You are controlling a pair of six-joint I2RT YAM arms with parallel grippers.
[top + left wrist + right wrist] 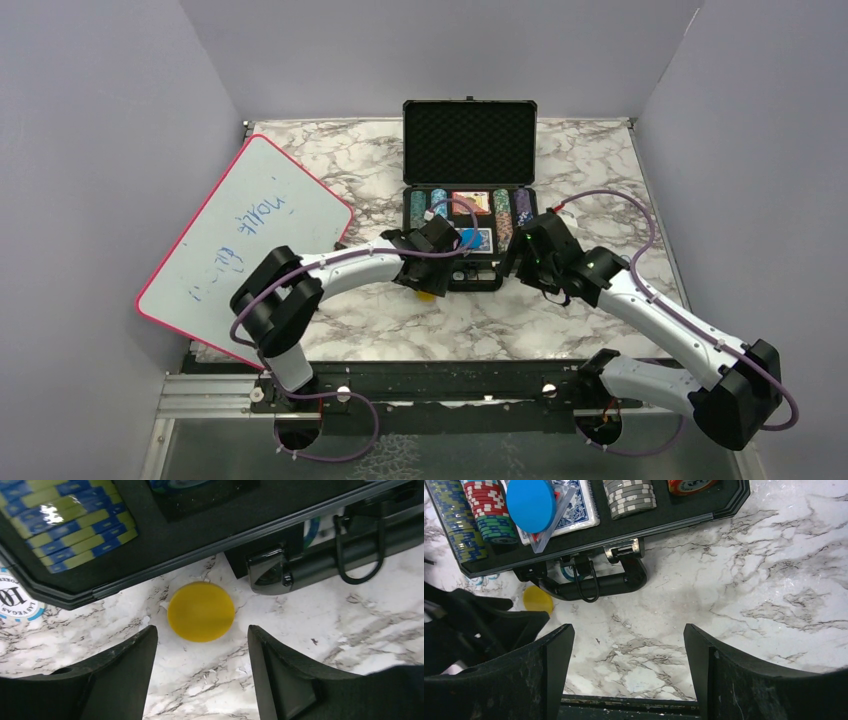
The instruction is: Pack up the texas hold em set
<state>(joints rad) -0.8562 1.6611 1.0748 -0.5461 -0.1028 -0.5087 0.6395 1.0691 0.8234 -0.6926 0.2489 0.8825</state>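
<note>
In the left wrist view the left gripper point(201, 635) is seen low over the tabletop with its jaws released and nothing between them. The flat round yellow button point(201, 611) lies at mid-frame just ahead of the fingertips, apart from both and just beside the lower rim of the black hard briefcase point(165, 555).

For a sound pick, the jaws are best carried forward until the button is centred, lowered to the surface, and closed on its thin edge. A nudge under the rim is to be avoided.

The right gripper point(628, 630) is also spread and empty.

The white grey-veined marble tabletop point(350, 630) looks hard and smooth. A red-edged whiteboard point(240, 240) is laid at the left, and plain grey walls point(100, 120) enclose the scene.
</note>
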